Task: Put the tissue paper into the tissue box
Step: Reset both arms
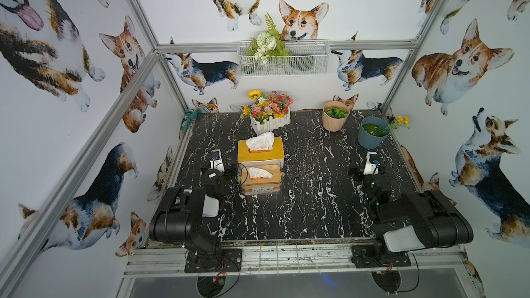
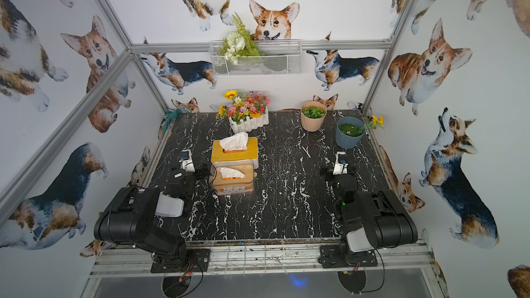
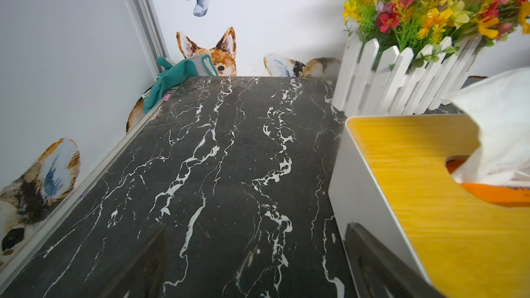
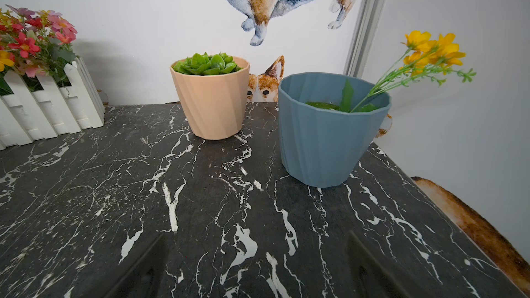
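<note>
We are looking down on a black marble counter, where the tissue box, white-walled with a yellow wooden lid, is standing left of the middle. The tissue paper is poking up out of the slot in that lid, crumpled and leaning toward the back wall. Just in front of it a second box with a paler wooden lid is sitting, and a second tissue is lying in its slot.

The left pincer is hovering low over the counter just to the left of the tissue box, its jaws standing wide apart and holding nothing. In the left wrist view one finger is showing right against the box's white wall, and we cannot tell whether it is touching. The right pincer is hanging well apart on the other side, equally spread and empty. It is facing a peach pot of succulents and a blue pot from which a yellow flower sprig is leaning outward.

Along the back edge a white picket planter is brimming with mixed flowers. A teal glove is lying in the far left corner, and a wire basket is hanging on the wall.
</note>
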Tool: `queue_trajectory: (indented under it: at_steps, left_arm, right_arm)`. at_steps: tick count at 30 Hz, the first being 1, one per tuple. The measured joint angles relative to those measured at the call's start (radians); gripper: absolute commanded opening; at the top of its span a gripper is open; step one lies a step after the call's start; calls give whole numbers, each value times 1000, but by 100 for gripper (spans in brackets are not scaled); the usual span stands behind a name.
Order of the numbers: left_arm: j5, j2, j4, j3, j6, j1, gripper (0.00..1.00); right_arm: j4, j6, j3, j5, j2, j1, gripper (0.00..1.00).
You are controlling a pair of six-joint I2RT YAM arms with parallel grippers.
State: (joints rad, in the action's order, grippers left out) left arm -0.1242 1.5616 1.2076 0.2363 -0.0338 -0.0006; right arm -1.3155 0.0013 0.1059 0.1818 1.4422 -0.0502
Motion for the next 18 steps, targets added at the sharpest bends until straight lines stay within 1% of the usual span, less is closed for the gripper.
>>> queue_trajectory:
  at_steps: [18]
  left_arm:
    - [-10,0,4,9,4,-14,100]
  right_arm:
    - [5,3,11,-6,5,12,100]
